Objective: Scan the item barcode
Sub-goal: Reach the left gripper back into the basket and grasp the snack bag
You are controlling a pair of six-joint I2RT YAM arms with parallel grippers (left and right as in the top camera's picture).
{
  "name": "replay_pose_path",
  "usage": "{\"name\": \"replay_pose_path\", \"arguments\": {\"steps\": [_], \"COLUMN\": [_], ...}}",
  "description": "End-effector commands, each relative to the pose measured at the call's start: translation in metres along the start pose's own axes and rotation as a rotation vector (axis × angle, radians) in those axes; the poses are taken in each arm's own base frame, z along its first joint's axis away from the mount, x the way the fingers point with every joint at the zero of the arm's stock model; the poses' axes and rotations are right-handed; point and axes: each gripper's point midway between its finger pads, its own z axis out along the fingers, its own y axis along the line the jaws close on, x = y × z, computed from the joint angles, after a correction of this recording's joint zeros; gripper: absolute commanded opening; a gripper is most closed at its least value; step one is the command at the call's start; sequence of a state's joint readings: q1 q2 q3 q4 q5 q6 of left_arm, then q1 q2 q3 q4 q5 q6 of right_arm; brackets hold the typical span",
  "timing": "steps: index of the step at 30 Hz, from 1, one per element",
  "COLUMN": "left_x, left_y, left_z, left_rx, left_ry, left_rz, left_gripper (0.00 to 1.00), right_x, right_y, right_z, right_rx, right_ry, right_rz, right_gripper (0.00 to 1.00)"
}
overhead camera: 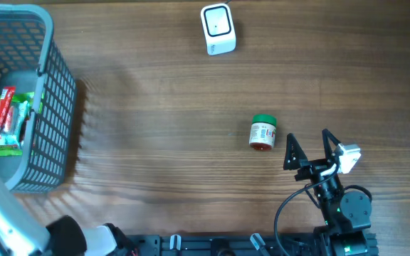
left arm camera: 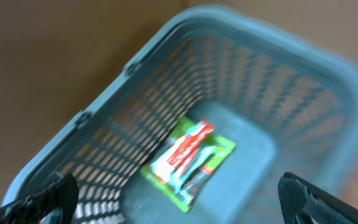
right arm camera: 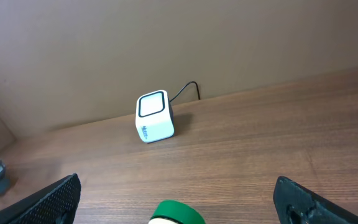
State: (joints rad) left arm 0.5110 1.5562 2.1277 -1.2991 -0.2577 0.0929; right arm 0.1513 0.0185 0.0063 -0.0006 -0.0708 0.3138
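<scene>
A small jar (overhead camera: 263, 133) with a green lid and a white label lies on its side on the wooden table; only its lid (right arm camera: 178, 213) shows at the bottom of the right wrist view. My right gripper (overhead camera: 308, 139) stands open just right of the jar, and the lid is not between its fingers (right arm camera: 50, 200). The white cube scanner (overhead camera: 218, 28) stands at the far edge, also seen ahead as the scanner (right arm camera: 153, 116). My left gripper (left arm camera: 178, 186) hangs open above the basket, over a red, white and green packet (left arm camera: 188, 155).
The blue-grey mesh basket (overhead camera: 48, 78) fills the left end of the table and holds packets (overhead camera: 6, 121). Its rim (left arm camera: 166, 37) is blurred in the left wrist view. The left arm (overhead camera: 6, 206) crosses the bottom left corner. A black cable runs behind the scanner.
</scene>
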Motion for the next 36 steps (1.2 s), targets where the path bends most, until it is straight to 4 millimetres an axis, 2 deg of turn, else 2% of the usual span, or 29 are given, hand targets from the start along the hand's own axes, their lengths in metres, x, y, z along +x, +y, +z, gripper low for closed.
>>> {"name": "replay_pose_path", "arguments": {"steps": [1,4,6,8,9,14,19,25,28,32,36], "left_x": [0.022,0.033,0.043,0.059,0.074,0.117,0.144,0.170,0.177,0.188,0.199], "left_y": [0.010,0.014,0.007,-0.003,-0.011,-0.025,-0.032,-0.026,-0.022,-0.029,-0.025], "left_z": [0.038,0.069,0.094,0.128,0.156,0.207,0.237,0.267,0.276,0.283,0.292], "left_rx": [0.012,-0.002,0.024,0.057,0.082,0.155,0.211,0.216,0.229,0.332,0.338], "left_ry": [0.114,0.182,0.238,0.320,0.387,0.546,0.628,0.695,0.709,0.712,0.736], "left_rz": [0.005,-0.002,0.059,0.120,0.180,0.345,0.465,0.452,0.442,0.422,0.409], "left_gripper": [1.00,1.00,1.00,1.00,1.00,1.00,1.00,1.00,1.00,1.00,1.00], "right_x": [-0.001,-0.001,-0.001,-0.001,-0.001,-0.001,-0.001,-0.001,-0.001,-0.001,-0.001], "right_y": [-0.001,-0.001,-0.001,-0.001,-0.001,-0.001,-0.001,-0.001,-0.001,-0.001,-0.001], "right_z": [0.000,0.000,0.000,0.000,0.000,0.000,0.000,0.000,0.000,0.000,0.000], "right_rx": [0.002,0.002,0.002,0.002,0.002,0.002,0.002,0.002,0.002,0.002,0.002], "right_ry": [-0.007,-0.007,-0.007,-0.007,-0.007,-0.007,-0.007,-0.007,-0.007,-0.007,-0.007], "right_rz": [0.007,0.007,0.007,0.007,0.007,0.007,0.007,0.007,0.007,0.007,0.007], "right_gripper": [1.00,1.00,0.99,1.00,1.00,1.00,1.00,1.00,1.00,1.00,1.00]}}
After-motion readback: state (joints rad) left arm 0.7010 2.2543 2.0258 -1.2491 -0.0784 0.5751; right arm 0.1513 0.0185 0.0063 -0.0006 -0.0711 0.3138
